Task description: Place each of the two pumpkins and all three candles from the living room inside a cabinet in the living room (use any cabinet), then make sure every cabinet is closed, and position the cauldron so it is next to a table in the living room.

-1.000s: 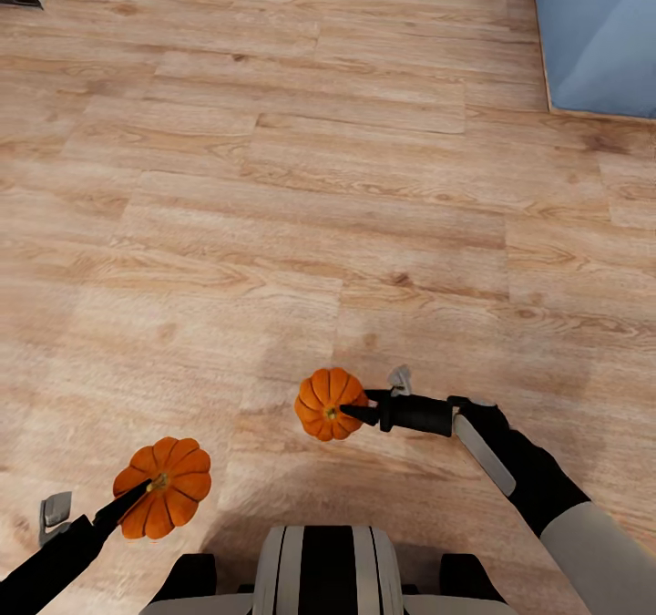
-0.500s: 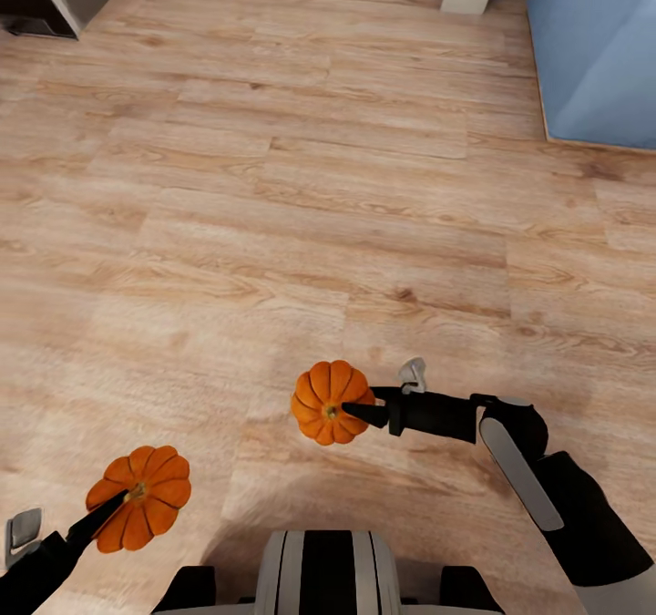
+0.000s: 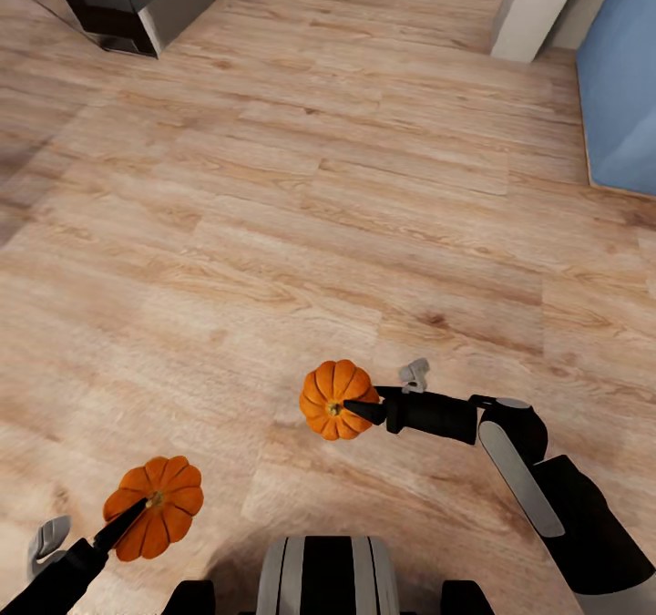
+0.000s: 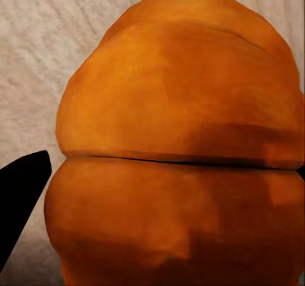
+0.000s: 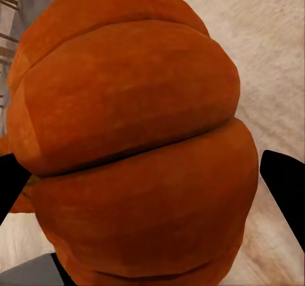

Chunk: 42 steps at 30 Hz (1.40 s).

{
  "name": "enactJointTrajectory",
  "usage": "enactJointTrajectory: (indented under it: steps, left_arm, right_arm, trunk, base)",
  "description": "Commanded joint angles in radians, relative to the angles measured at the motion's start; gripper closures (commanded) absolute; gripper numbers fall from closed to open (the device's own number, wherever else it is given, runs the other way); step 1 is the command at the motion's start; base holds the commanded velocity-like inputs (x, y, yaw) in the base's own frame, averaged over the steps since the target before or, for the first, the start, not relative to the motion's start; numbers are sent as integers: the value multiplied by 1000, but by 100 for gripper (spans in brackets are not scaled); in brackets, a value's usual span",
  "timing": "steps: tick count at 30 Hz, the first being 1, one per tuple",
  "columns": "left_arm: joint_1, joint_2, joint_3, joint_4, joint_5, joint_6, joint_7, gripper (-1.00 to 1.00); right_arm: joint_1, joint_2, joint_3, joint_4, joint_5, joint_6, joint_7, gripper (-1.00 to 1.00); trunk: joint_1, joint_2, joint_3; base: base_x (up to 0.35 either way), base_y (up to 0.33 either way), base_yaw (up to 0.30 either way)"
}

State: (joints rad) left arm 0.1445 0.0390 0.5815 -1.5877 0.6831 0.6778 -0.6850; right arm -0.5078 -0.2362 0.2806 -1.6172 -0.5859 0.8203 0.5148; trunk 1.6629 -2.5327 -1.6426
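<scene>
We've got both pumpkins up off the wooden floor, one in each gripper. The left pumpkin (image 3: 155, 507) sits low at our left, bright orange and ribbed, its stem end turned toward the left gripper (image 3: 137, 510), whose dark fingertip lies right across its middle. The right pumpkin (image 3: 336, 400) hangs ahead of our trunk, ribs fanning out, clamped at the stem end by the right gripper (image 3: 351, 408). Up close on our wrist views, each one bulges between two dark fingertips, deep grooves splitting its orange lobes
</scene>
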Motion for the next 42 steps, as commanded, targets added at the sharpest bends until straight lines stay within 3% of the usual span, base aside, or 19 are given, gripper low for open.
enactJointTrajectory:
  steps: [1, 7, 13, 18, 25, 42]
  left_arm:
    - [-1, 0, -15, 0, 1, -3, 20, 100]
    - [-5, 7, -69, 3, -1, -7, 45, 100]
    - [-6, 10, -93, 7, 0, -25, 84, 100]
    - [-7, 10, -98, 16, -1, -33, 99, 100]
    - [-31, -1, -102, 49, -112, -35, 122, 100]
    - [-33, -2, -102, 50, -122, -36, 124, 100]
  right_arm:
    - [0, 0, -1, 0, -4, 2, 4, 100]
    - [0, -1, -1, 0, -3, 2, 4, 100]
    - [0, -3, -3, 0, -4, 2, 4, 100]
    - [0, -3, -4, 0, -5, 1, 5, 100]
    - [7, -4, -5, 0, -5, -37, 8, 100]
    - [8, -3, -1, 0, -5, -39, 8, 100]
  trunk:
    - [0, 0, 4]
    - [-3, 2, 27]
    - [-6, 3, 50]
    - [-8, 4, 70]
    - [-11, 6, 97]
    - [-19, 10, 163]
  base:
    - [0, 0, 288]
    - [0, 0, 288]
    - [0, 0, 288]
    - [0, 0, 288]
    - [0, 0, 288]
    - [0, 0, 288]
